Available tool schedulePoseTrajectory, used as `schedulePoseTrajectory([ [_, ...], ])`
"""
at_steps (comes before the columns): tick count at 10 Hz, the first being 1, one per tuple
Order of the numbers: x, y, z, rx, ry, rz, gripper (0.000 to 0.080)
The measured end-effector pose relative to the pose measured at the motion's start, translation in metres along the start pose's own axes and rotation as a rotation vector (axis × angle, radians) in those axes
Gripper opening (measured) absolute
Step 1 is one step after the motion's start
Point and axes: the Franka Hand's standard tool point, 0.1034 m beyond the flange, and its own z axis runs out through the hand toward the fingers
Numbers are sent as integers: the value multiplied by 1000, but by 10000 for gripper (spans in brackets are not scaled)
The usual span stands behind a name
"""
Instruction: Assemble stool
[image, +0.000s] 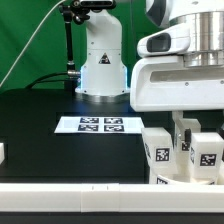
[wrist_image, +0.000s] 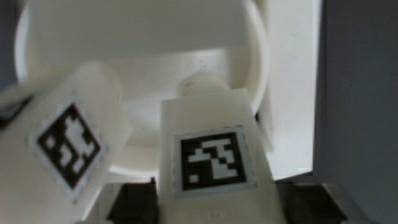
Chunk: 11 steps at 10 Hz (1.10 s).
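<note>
In the wrist view a white block leg (wrist_image: 214, 150) with a black-and-white tag stands between my two dark fingers (wrist_image: 135, 204), which press on its sides. A second tagged leg (wrist_image: 71, 140) leans beside it. The round white seat (wrist_image: 143, 45) curves behind both. In the exterior view my gripper (image: 181, 138) reaches down at the exterior view's right around the right-hand one of two tagged legs (image: 158, 152) (image: 207, 152). The seat's lower part (image: 172, 181) shows beneath them. The held leg shows plainly there below the hand.
The marker board (image: 100, 124) lies in the middle of the black table. The robot base (image: 102, 60) stands behind it. A long white rail (image: 80, 190) runs along the front edge. A small white piece (image: 2, 152) shows at the exterior view's left edge.
</note>
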Motion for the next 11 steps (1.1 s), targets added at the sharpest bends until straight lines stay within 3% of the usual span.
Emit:
schedulePoseTrajectory([
  [2,-1,0,0,2,-2,169,344],
  [7,-3,0,-1,35,-32,626,344],
  [11,-5,-2,-1,47,-41,824,344],
])
